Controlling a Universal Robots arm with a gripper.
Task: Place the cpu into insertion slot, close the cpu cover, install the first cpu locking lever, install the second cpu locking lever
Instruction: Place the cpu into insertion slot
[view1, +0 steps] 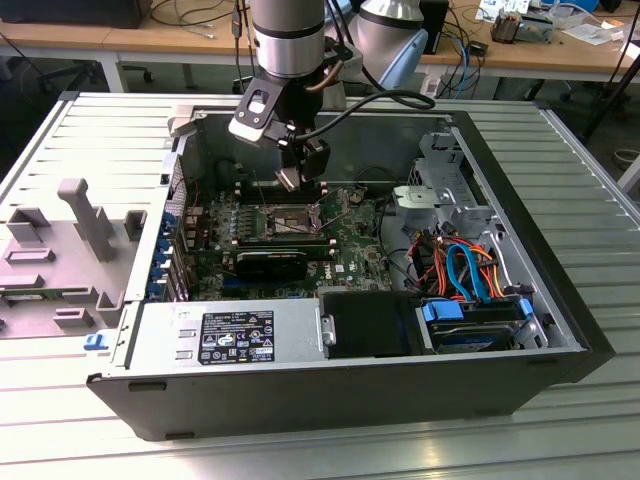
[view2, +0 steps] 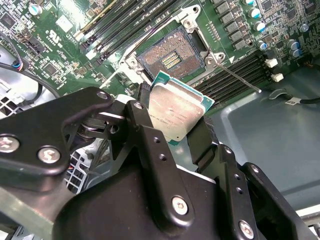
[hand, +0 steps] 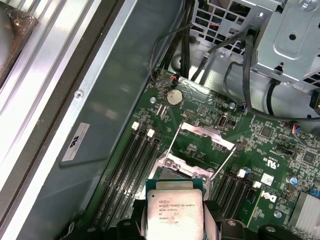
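Print check | silver-grey square metal-topped cpu (hand: 174, 212): several lines of small dark print on top, partly legible | white rectangular sticker (hand: 75, 141) on grey metal case wall (hand: 115, 100): dark mark, illegible | black label (view1: 237, 336) on silver power supply box (view1: 300, 330): white print, illegible | green motherboard (hand: 255, 160): white logo (hand: 267, 197), not legible.

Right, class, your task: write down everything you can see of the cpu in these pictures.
The cpu is a small flat square chip: silver-grey metal top with faint print, on a thin green board whose edge shows around it. The claw is shut on it, black fingers pressing two opposite edges. It hangs in the air inside the open computer case, just short of the insertion slot, which lies uncovered with contacts bare. Nothing else touches it.
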